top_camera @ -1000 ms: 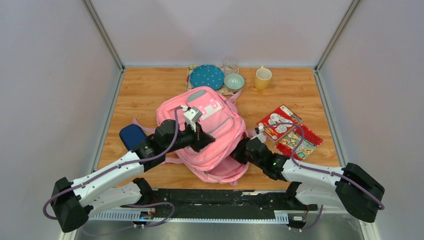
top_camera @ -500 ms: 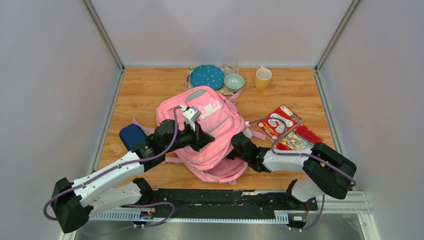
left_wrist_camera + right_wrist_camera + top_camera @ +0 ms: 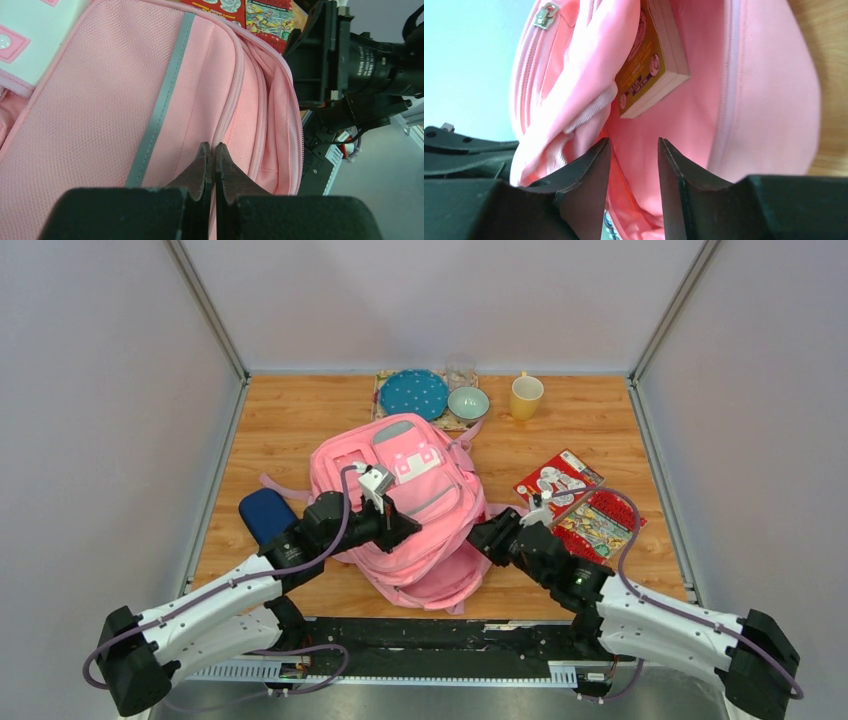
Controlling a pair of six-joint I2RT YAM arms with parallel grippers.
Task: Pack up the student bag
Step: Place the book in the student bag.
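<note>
Left hand [image 3: 210, 152] is pinched shut on the pink fabric of the student bag [image 3: 440, 495] right at a zip seam, apparently holding the flap up so the main compartment gapes toward the other arm. Right hand [image 3: 634, 145] stands at that mouth with its jaws parted and nothing between them. Just beyond its tips a thick book [image 3: 651, 65] sits inside against the pink lining. The bag lies in the middle of the table [image 3: 290, 420], front pockets up, with more books [image 3: 580, 505] lying to its right and a navy pouch [image 3: 265, 512] beside its left edge. I judge this to be a loading step: one book is in and others wait. To do it well, the left hand should hold its pinch firm and high so the opening does not sag. The right should draw straight back without snagging the loose lining or the zip, then take the nearer book by an edge.
</note>
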